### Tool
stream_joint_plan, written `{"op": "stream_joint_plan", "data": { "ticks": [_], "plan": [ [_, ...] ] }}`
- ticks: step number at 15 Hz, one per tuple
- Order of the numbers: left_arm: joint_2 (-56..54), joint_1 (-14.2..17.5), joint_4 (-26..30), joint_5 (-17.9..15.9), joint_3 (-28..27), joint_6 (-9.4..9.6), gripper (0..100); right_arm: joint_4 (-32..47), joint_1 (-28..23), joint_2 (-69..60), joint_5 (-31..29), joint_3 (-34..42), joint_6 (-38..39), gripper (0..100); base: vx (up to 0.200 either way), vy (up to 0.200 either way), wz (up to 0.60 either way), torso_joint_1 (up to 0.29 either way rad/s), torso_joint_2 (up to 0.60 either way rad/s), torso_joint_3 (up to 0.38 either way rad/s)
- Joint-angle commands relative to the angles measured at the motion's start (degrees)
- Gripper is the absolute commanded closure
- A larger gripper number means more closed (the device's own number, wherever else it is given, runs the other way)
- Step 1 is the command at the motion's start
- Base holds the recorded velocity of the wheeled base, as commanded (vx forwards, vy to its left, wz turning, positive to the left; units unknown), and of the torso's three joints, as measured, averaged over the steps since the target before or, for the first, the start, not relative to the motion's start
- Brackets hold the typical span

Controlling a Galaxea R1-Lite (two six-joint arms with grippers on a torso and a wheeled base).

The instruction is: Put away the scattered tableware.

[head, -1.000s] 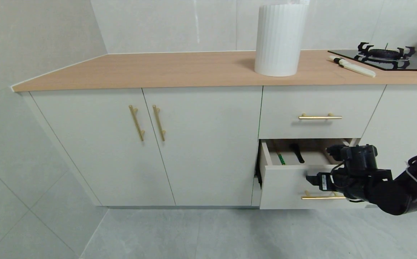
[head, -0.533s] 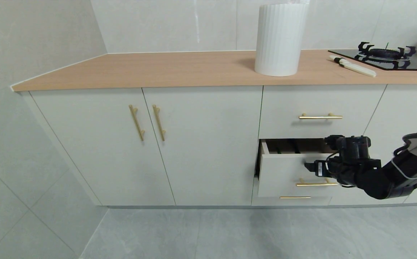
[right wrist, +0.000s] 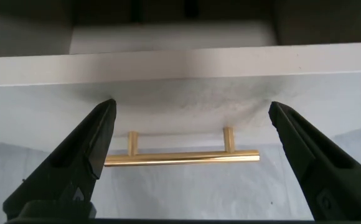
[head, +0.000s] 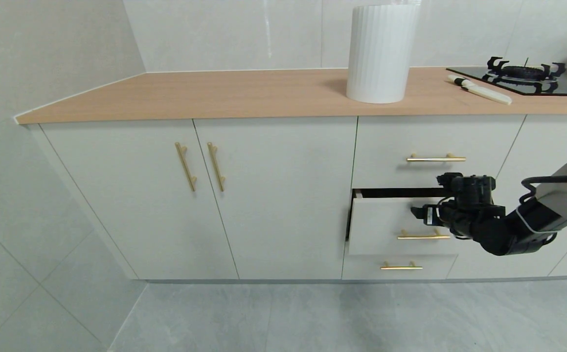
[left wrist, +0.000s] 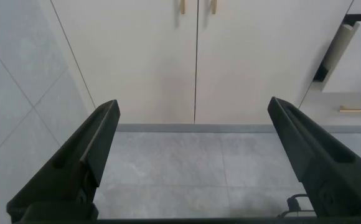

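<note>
Cabinet doors (head: 205,195) take up the left of the unit. The left gripper (left wrist: 192,106) hangs low before them over the floor, jaws spread wide and holding nothing. Further right, a white ribbed container (head: 381,54) stands on the countertop (head: 215,95). Below it, the middle drawer (head: 386,220) is slightly ajar, with a dark gap along its top edge. The right gripper (head: 416,213) sits at the drawer front, jaws released and set either side of the gold bar handle (right wrist: 180,158) without clasping it. Contact with the panel cannot be confirmed. Rightmost, a pale knife (head: 479,90) lies flat on the countertop, just beside the hob (head: 528,78).

Handling estimate: the drawer is rigid and probably runs on slides, so press the flat front near the handle's mid-span. The knife is likely light, stiff and slim. Grip it across the handle end, clear of the blade.
</note>
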Motion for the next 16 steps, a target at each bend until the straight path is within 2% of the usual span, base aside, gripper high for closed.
{"op": "stream_joint_plan", "data": {
  "ticks": [1,7,16],
  "plan": [
    [0.1,0.0,0.0,0.0,0.0,0.02,0,0.1,-0.1,2.2,-0.1,-3.0,0.0,0,0.000,0.000,0.00,0.000,0.00,0.000],
    [0.1,0.0,0.0,0.0,0.0,0.02,0,-0.4,-2.1,3.9,-0.2,-6.3,0.1,0,0.000,0.000,0.00,0.000,0.00,0.000],
    [0.1,0.0,0.0,0.0,0.0,0.02,0,-0.8,-2.2,6.0,-3.9,-10.6,0.6,0,0.000,0.000,0.00,0.000,0.00,0.000]
  ]
}}
